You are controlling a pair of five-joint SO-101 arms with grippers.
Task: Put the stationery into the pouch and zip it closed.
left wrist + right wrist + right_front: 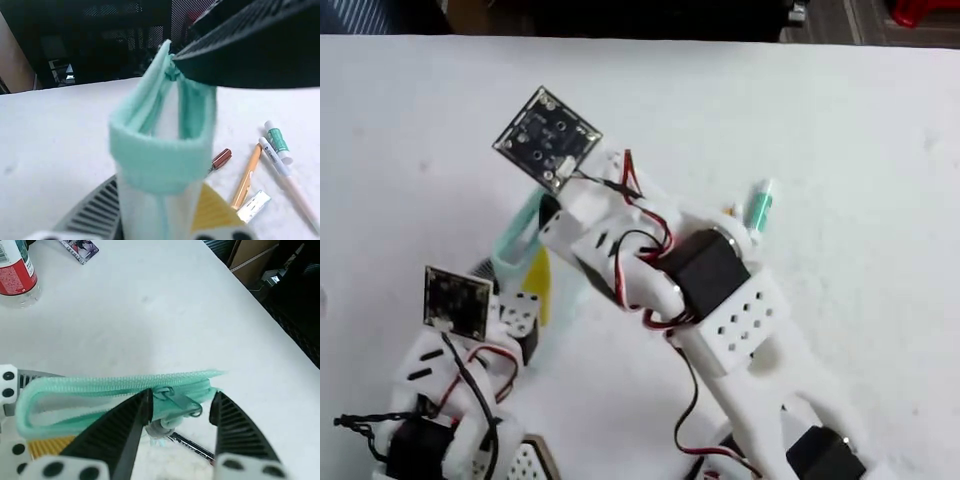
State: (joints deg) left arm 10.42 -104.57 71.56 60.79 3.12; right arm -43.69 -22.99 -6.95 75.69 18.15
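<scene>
Two parted right-arm jaws astride the zipper pull (175, 402) at the pouch (100, 387) rim.

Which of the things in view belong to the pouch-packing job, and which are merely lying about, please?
For the job: pouch, orange pencil, white pen, glue stick, small silver piece, red-brown piece.

Lying about: bottle, card near it.

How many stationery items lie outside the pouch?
5, on the table beside the pouch: small brown item, orange pencil, white pen, green-labelled tube, silvery block. More may be hidden.
</scene>
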